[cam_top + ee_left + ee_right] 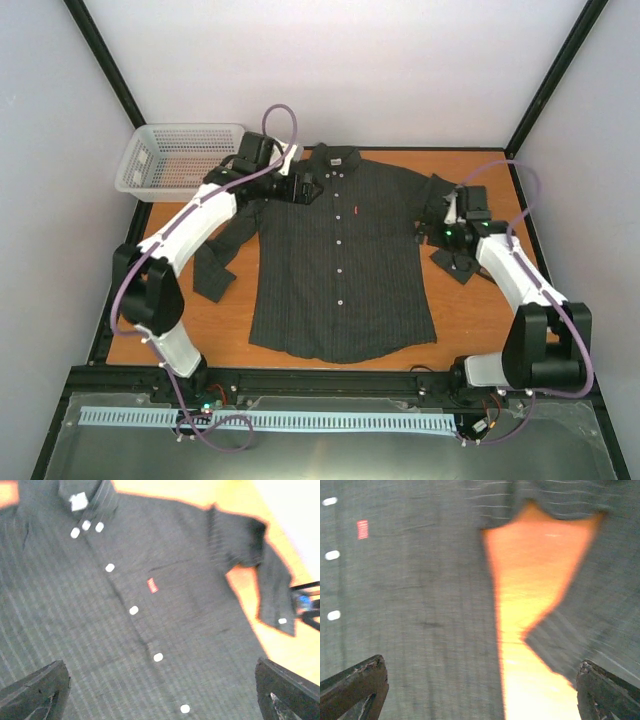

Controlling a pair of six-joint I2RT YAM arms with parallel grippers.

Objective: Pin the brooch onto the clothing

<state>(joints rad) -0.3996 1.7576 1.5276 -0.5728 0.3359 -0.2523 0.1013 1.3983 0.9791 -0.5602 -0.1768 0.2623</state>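
Observation:
The clothing (340, 270), a dark pinstriped shirt, lies flat and face up on the orange table, with white buttons down its front and a small red tag (355, 209) on the chest. A small blue item, likely the brooch, shows at the right edge of the left wrist view. My left gripper (305, 187) hovers by the collar with its jaws wide open; its wrist view looks down on the button row (133, 610) and the red tag (152, 585). My right gripper (432, 228) is open above the gap between the shirt's body (420, 605) and its folded right sleeve (580, 630). Neither gripper holds anything.
A white mesh basket (175, 158) stands at the back left corner of the table (470, 320). The shirt's left sleeve (215, 265) is folded toward the left arm. White enclosure walls with black frame posts close in the back and sides.

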